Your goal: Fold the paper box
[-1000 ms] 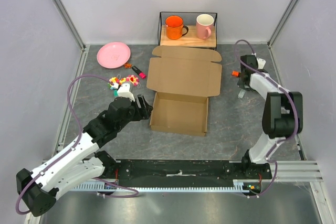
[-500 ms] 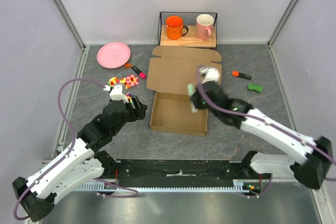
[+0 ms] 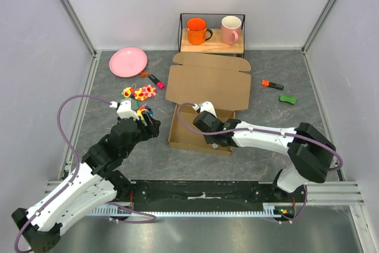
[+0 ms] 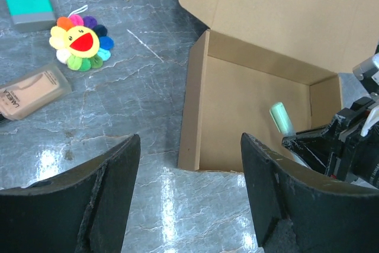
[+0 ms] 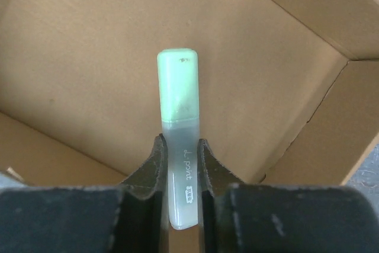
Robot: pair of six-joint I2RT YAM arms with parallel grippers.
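Observation:
The paper box (image 3: 201, 127) is plain brown cardboard, its tray open upward and its lid (image 3: 207, 84) lying flat behind it. My right gripper (image 3: 212, 133) reaches into the tray's near right part. In the right wrist view the gripper (image 5: 179, 158) is shut on a pale green highlighter (image 5: 177, 105), above the box floor (image 5: 89, 57). My left gripper (image 3: 149, 124) is open and empty, left of the box and apart from it. In the left wrist view it (image 4: 186, 194) hangs over the table in front of the box's near left corner (image 4: 192, 117); the highlighter (image 4: 282, 118) shows there too.
A wire rack (image 3: 180, 28) with an orange mug (image 3: 197, 30) and a pink mug (image 3: 231, 29) stands at the back. A pink plate (image 3: 128, 61), flower plush toys (image 3: 142, 92) and a pink marker (image 3: 156, 80) lie at the left. An orange marker (image 3: 273, 85) and a green object (image 3: 288, 99) lie at the right.
My right arm swung from the table's far right to the box, carrying the highlighter down into the tray. My left gripper drew back from the box's left wall.

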